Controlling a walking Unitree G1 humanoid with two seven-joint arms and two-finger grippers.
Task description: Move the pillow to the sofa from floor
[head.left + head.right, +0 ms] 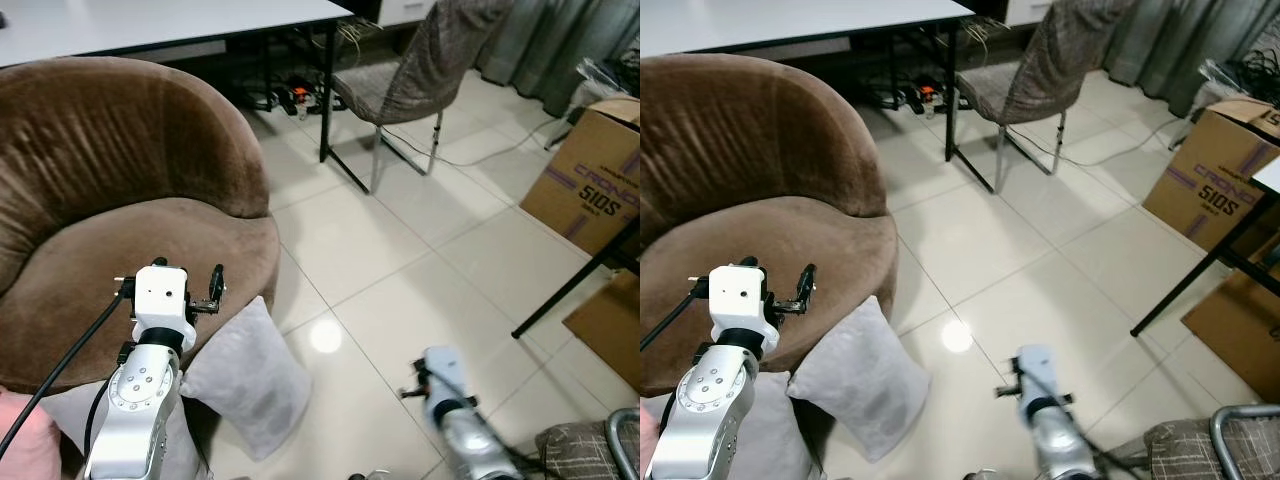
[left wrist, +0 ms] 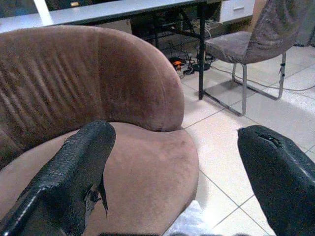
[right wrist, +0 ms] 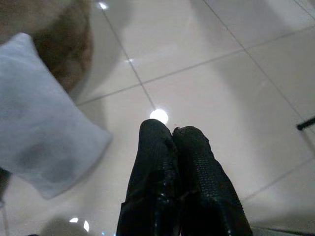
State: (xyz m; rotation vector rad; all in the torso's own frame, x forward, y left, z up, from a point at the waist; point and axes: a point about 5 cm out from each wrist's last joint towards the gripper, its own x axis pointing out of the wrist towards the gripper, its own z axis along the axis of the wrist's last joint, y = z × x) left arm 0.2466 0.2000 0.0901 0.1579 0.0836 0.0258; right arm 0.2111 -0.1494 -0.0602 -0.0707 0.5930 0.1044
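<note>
— Where's the pillow [image 1: 245, 380]?

— On the floor [image 1: 400, 250], leaning against the sofa [image 1: 120, 250]. My left gripper [image 2: 172, 167] hovers above, jaws wide; right gripper [image 3: 177, 147] is pinched closed.

— Handling?

— Soft, light, squashy, I reckon. I'd pinch an upper corner.

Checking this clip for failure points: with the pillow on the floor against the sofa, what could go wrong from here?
The pillow leans on the sofa base, so a grab from above may pinch only a corner and let it slip. The left gripper is open over the seat, not the pillow. The right gripper is shut above bare floor tile, so it must open first.
</note>
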